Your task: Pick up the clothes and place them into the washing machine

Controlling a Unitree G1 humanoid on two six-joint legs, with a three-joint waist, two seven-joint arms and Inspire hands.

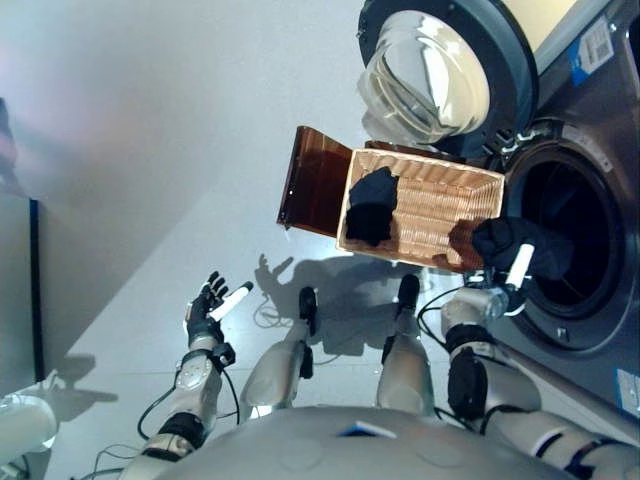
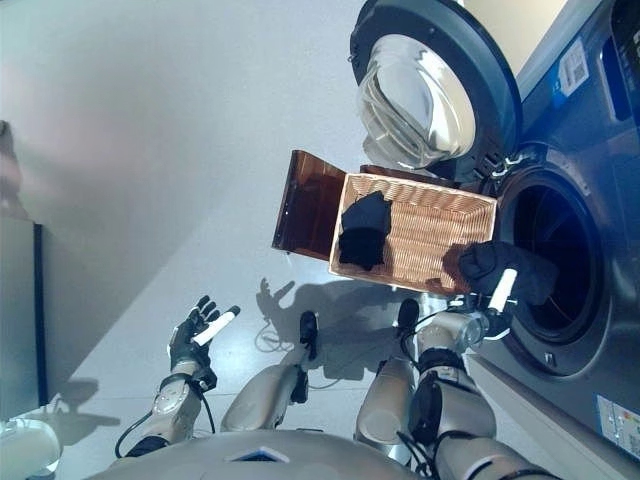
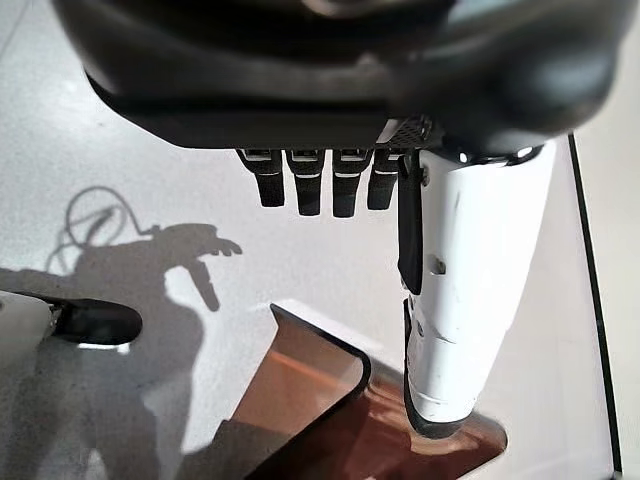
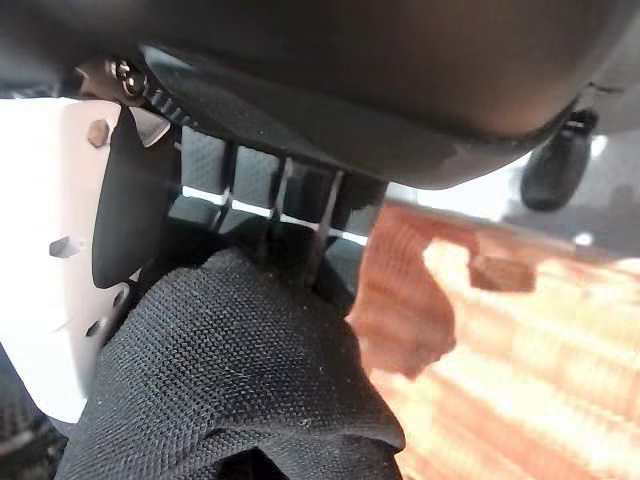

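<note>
The right hand clutches a black knitted garment just before the grey washing machine's dark round drum opening; the left hand hangs slack-fingered, well apart.

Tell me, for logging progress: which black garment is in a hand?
The black garment at the washer opening, held in the right hand; the other garment lies in the wicker basket.
</note>
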